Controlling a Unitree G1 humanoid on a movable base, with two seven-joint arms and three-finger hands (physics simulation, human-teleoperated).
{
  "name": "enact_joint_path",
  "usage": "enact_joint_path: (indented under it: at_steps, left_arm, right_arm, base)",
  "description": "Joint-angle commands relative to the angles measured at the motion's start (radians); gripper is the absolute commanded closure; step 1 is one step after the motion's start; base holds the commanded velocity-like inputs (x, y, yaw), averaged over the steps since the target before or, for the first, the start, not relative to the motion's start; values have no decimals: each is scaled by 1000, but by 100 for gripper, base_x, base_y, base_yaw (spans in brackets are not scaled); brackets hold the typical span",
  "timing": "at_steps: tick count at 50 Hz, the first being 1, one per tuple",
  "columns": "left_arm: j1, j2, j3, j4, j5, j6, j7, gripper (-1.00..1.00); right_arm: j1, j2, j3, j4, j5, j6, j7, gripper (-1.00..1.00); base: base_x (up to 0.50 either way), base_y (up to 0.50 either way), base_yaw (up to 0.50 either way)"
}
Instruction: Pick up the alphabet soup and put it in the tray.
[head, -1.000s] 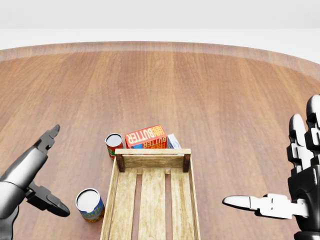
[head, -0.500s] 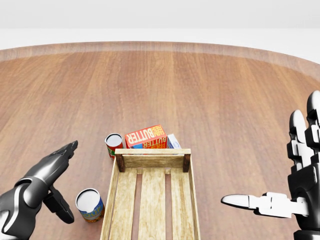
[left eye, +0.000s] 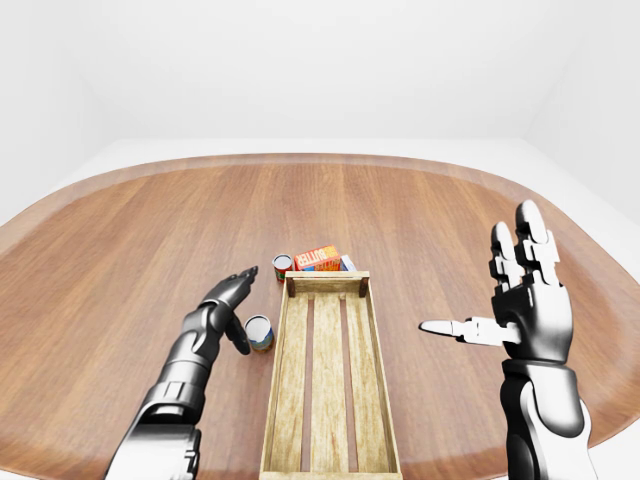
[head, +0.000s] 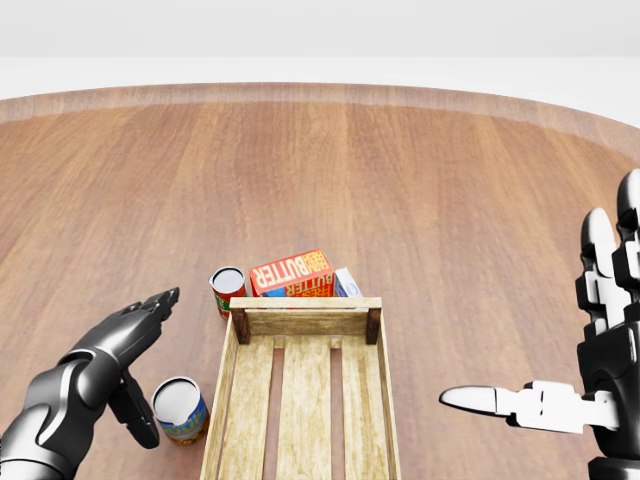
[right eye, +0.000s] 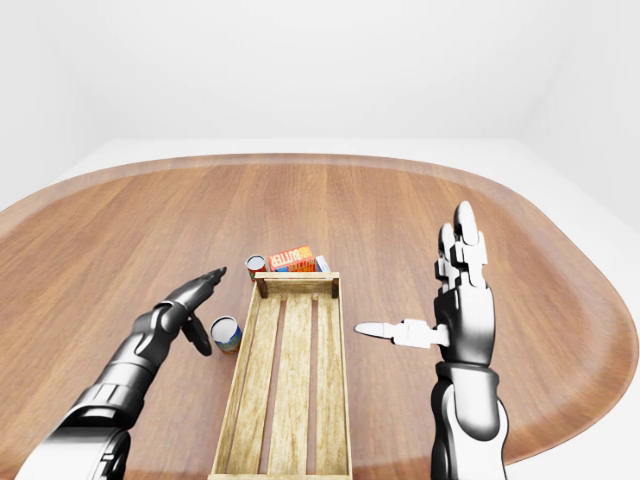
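In the head view the wooden tray (head: 302, 400) ran off the bottom edge, and the right hand (head: 590, 380) was cut by the right and bottom edges. The butter box (head: 292, 274) and the small pale carton (head: 347, 284) beside it were partly hidden behind the tray's top wall, the carton's print too small to read. The labels of the red can (head: 227, 290) and the blue-banded can (head: 180, 411) could not be read.

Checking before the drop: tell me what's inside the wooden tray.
Nothing lies in the wooden tray; only its bare slats show. Its bottom end is cut off in the head view, but the eye views show it empty too.
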Motion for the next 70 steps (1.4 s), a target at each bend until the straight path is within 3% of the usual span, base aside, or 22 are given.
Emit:
enact_joint_path:
  at_steps: [1, 6, 10, 25, 27, 49, 54, 70]
  left_arm:
    - [-27, -7, -8, 61, 3, -12, 19, -100]
    - [-36, -7, -14, 102, -2, -23, 29, -100]
    - [-29, -15, -17, 79, -8, -14, 13, -100]
    - [-25, -35, -33, 122, 4, -30, 29, -100]
    - [-41, -35, -36, 155, 5, -40, 41, -100]
    - [-61, -40, -48, 248, -11, -40, 71, -100]
    - [-28, -38, -55, 214, -9, -40, 36, -100]
    - [-31, -30, -40, 193, -19, -40, 15, -100]
  right_arm:
    - [-3, -1, 2, 0, -4, 0, -1, -98]
    - [2, 0, 2, 0, -6, 0, 0, -98]
    - [7, 1, -1, -5, -5, 0, 4, -98]
    - [22, 7, -2, -17, -9, 0, 13, -98]
    - [28, 9, -8, -13, -6, 0, 16, -98]
    - [26, 9, -5, 0, -8, 0, 12, -98]
    - [28, 11, -7, -6, -7, 0, 12, -98]
    - [18, 3, 20, 9, -54, 0, 3, -98]
  base:
    - [0, 0, 0]
    - [0, 0, 0]
    - [0, 0, 0]
    - [0, 0, 0]
    - [0, 0, 0]
    - [0, 0, 0]
    - [0, 0, 0]
    - [0, 0, 0]
